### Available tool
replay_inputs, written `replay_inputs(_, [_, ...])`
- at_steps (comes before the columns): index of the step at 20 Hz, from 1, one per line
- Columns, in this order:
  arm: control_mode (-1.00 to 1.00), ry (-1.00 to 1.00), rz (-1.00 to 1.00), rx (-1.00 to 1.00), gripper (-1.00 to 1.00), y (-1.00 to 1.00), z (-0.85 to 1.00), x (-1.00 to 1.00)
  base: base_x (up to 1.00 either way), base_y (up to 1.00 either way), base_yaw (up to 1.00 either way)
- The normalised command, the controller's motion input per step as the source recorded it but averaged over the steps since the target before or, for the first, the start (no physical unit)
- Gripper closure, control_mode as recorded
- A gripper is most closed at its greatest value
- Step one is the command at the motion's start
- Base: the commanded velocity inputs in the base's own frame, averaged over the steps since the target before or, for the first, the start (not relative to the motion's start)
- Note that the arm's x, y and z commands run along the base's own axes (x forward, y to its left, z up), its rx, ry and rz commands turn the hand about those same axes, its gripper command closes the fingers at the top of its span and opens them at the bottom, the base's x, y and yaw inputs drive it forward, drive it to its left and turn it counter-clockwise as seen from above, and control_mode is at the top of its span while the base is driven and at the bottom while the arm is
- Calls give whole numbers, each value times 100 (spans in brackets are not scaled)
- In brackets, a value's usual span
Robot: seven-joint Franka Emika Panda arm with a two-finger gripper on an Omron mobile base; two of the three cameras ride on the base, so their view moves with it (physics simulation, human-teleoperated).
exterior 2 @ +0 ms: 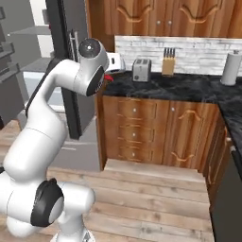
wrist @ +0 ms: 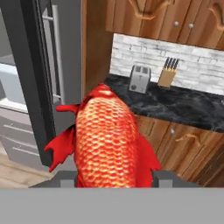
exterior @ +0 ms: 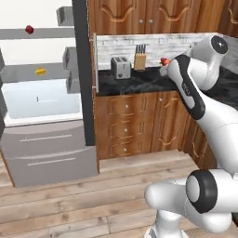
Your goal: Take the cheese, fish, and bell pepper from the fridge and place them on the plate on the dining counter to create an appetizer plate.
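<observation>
1. The tool is clamped on the fish: in the hand view its two finger tips stand at either flank of the scaled body. The fish is up in the air, carried in front of the wood cabinets, just right of the fridge.
2. Handling, as I judge it: the fish looks light and stiff, but its rounded, scaly flanks could slip. The thick middle of the body is the best hold; the thin fins and tail would twist out.
3. Still in the fridge: the pepper a little left of the middle of the upper shelf, and the cheese mid-shelf below it.
4. Hard to make out: in the left base view the forearm covers the tool, and just a red scrap of fish shows past it. The right base view gives only a red sliver beside the wrist.
5. The fish's tail end is cut off at the bottom of the hand view, so the contact of the pads is not plainly seen.
</observation>
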Motion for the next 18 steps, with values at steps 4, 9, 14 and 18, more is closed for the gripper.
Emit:
replay_inputs(4, [100,0,0,0,100,0,0,0,-100,-84,-1])
replay_inputs(9, [100,0,0,0,100,0,0,0,-100,-48,-2])
replay_inputs(14, [100,0,0,0,100,0,0,0,-100,-35,-2])
replay_inputs(18, [100,0,0,0,100,0,0,0,-100,-16,-4])
